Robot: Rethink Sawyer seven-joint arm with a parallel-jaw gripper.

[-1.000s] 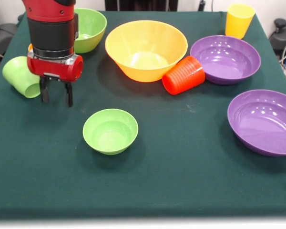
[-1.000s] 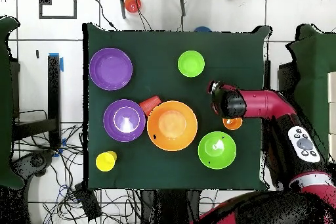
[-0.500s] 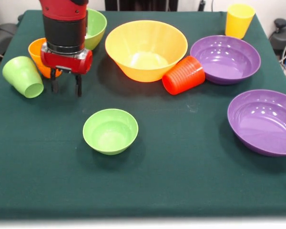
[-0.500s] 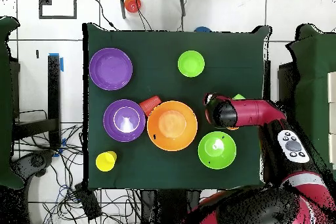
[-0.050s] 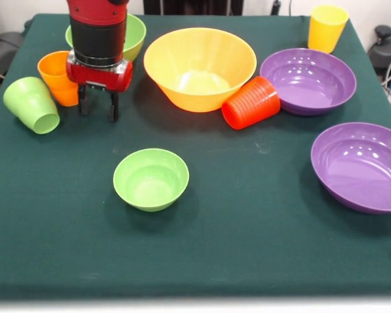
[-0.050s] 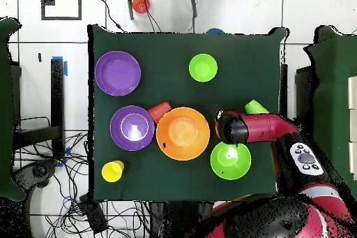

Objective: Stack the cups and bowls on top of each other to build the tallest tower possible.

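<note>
- Nothing is stacked yet: every piece sits apart on the surface (image 5: 247, 215), so this is the opening pick.
- Nearest, the small green bowl (image 5: 150, 178) waits alone; one purple bowl (image 5: 361, 166) lies off to the right.
- Mid-surface, the gripper (image 5: 98, 107) hovers with jaws parted and empty, just beside the orange cup (image 5: 58, 77), the tipped light-green cup (image 5: 31, 104) nearby.
- Behind, the big orange-yellow bowl (image 5: 200, 67) looks like the tower's base.
- Next call: choose a piece, centre over it, then descend.

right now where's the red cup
In the front view the red cup lies on its side mid-table, between the big orange-yellow bowl and the farther purple bowl.
</note>
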